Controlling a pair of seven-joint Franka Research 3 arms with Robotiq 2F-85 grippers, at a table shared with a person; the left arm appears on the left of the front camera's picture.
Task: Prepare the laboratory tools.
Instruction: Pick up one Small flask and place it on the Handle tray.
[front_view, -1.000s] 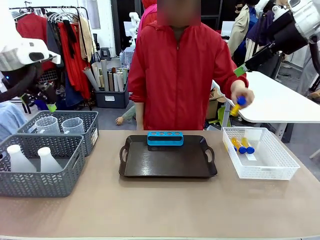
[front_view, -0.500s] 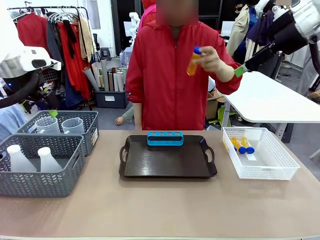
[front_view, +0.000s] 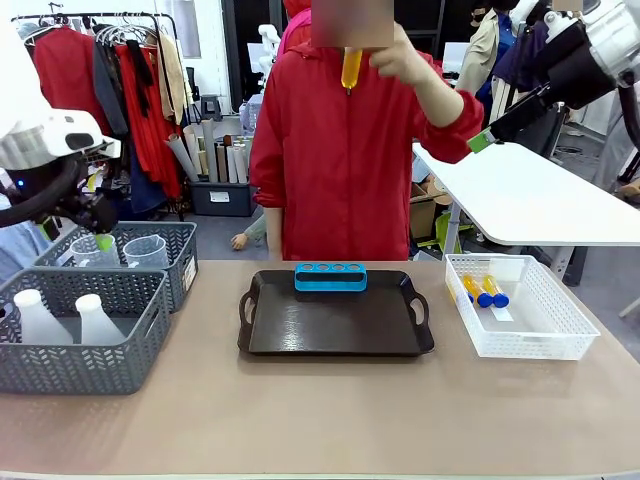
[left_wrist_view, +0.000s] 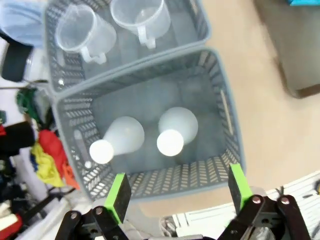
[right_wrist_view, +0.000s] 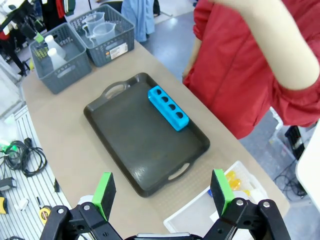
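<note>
On the tabletop (front_view: 320, 420), a dark tray (front_view: 335, 340) at the middle with the blue rack (front_view: 330, 277) at its far edge, two grey mesh baskets (front_view: 80, 375) at the left, a white lattice basket (front_view: 545, 345) at the right. Above the nearer grey basket and its two conical flasks (left_wrist_view: 172, 132), left fingers (left_wrist_view: 119, 196) spread wide and empty, measuring jugs (left_wrist_view: 142, 17) in the farther one; right fingers (right_wrist_view: 105, 192) likewise wide apart, empty, high at the right. Two amber tubes (front_view: 482, 291) flat in the lattice basket, a third tube (front_view: 351, 68) raised in the person's hand (front_view: 395, 58) at the far side.

Beige surface (front_view: 320, 420) before me, from my left: grey plastic mesh basket (front_view: 80, 355), touching a farther grey mesh basket (front_view: 186, 262); dark rectangular handled tray (front_view: 335, 328), centre; white plastic lattice basket (front_view: 520, 347).
</note>
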